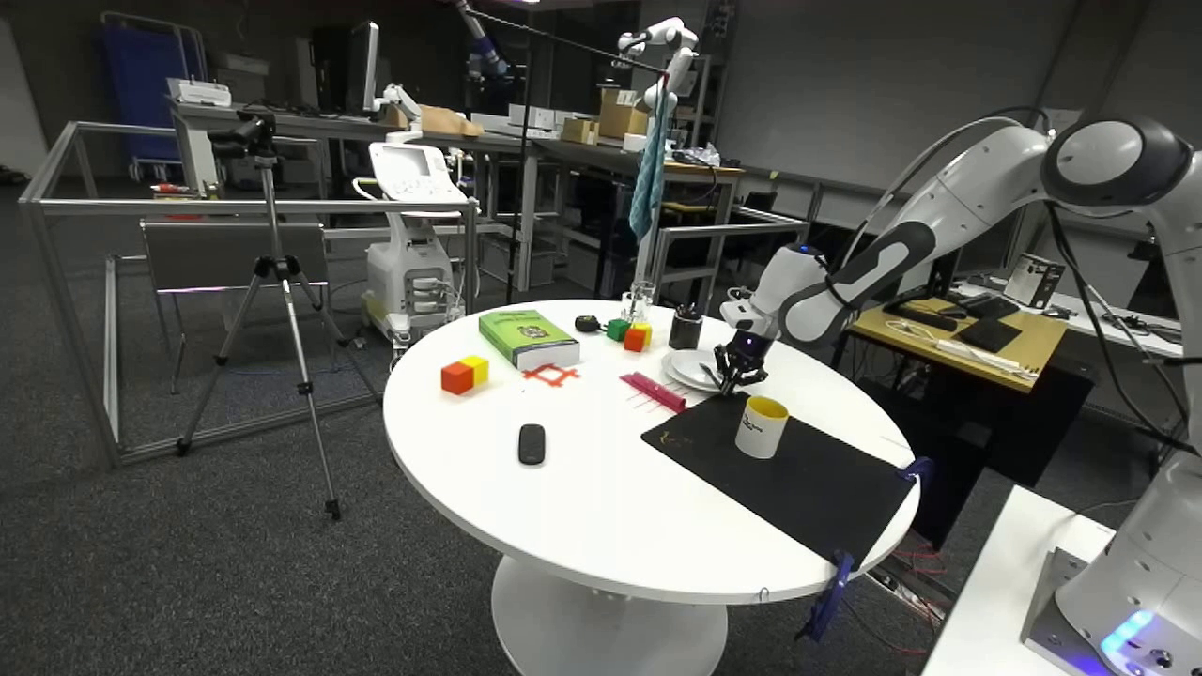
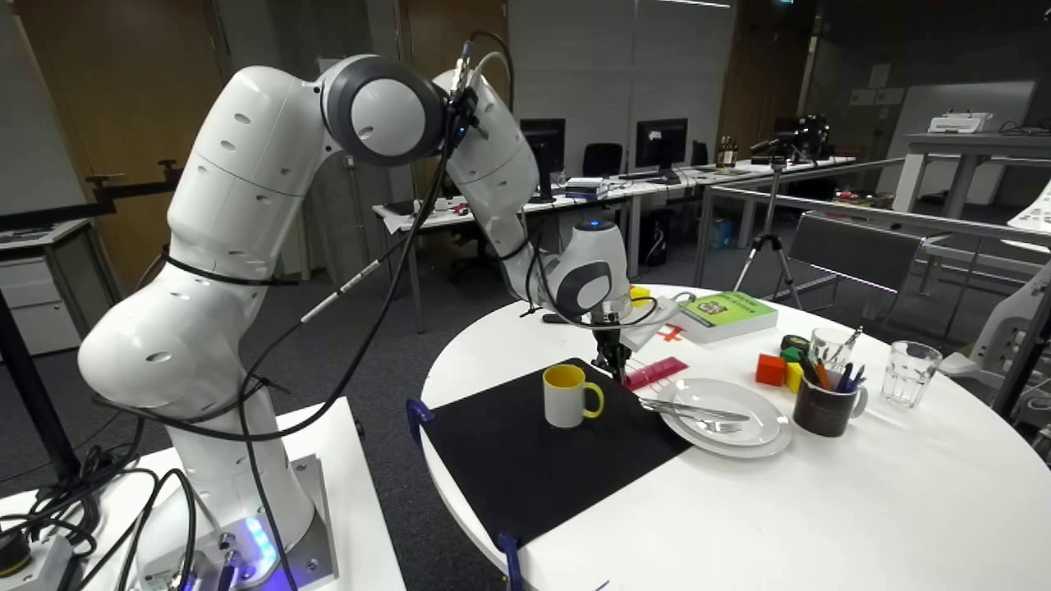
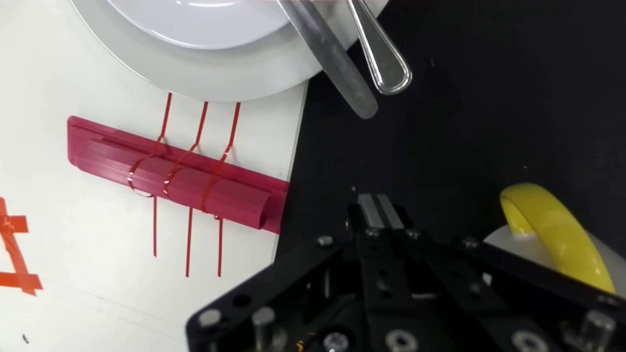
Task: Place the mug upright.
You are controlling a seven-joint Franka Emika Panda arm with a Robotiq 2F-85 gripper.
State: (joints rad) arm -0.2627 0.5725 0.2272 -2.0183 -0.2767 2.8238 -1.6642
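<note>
The white mug with a yellow inside stands upright on the black mat. Its yellow handle shows in an exterior view, and in the wrist view the handle and a bit of the white wall are at the right edge. My gripper is shut, its two pads pressed close together with nothing between them. In both exterior views the gripper points down beside the mug, apart from it, near the far edge of the mat.
White plates with a knife and fork lie by the mat, cutlery handles over it. A pink rolled piece with red strips is close by. Further off are a green book, coloured blocks, a pen-filled dark mug and glasses. Blue clamps grip the mat's edge.
</note>
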